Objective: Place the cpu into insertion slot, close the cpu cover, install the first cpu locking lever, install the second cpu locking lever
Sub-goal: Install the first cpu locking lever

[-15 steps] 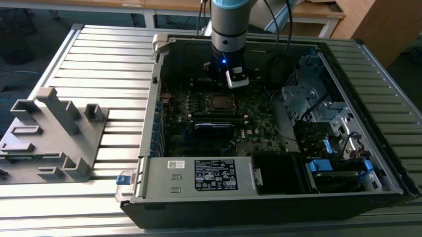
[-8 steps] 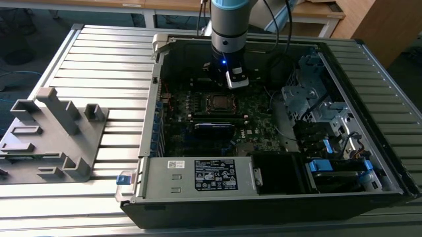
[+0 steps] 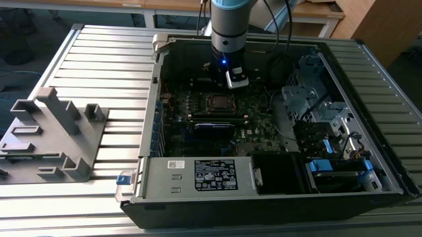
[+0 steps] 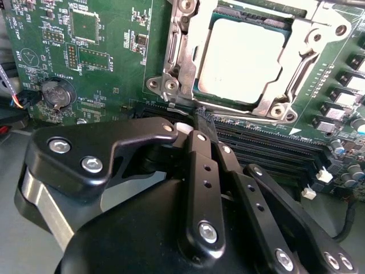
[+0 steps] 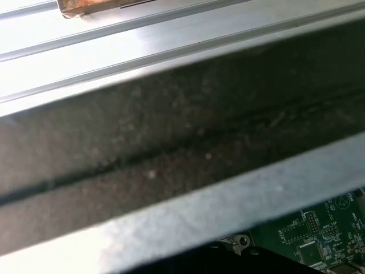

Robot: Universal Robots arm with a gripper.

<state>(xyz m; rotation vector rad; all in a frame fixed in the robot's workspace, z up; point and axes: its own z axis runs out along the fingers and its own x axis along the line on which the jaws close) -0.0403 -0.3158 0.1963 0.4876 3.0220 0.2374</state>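
In the second wrist view, the black end effector point(image 4: 204, 123) is nearest, its fingers drawn together at the tips with nothing between them. The tips hover at the edge of the long black memory slots point(image 4: 268, 151), just beside one corner of the socket. Past them lies the cpu point(image 4: 239, 60), its pale metal top flat and level, with the cpu cover point(image 4: 183, 57) folded down as a silvery frame around it (the plate lies flush, not raised). A round coin battery point(image 4: 56, 94) sits on the green motherboard point(image 4: 114, 68), well apart from the socket.

In the exterior view, the open computer case point(image 3: 264, 207) lies on the ribbed metal surface point(image 3: 99, 54). The insertion slot point(image 3: 216, 101) is mid-board, and the arm point(image 3: 228, 29) comes down just behind it.
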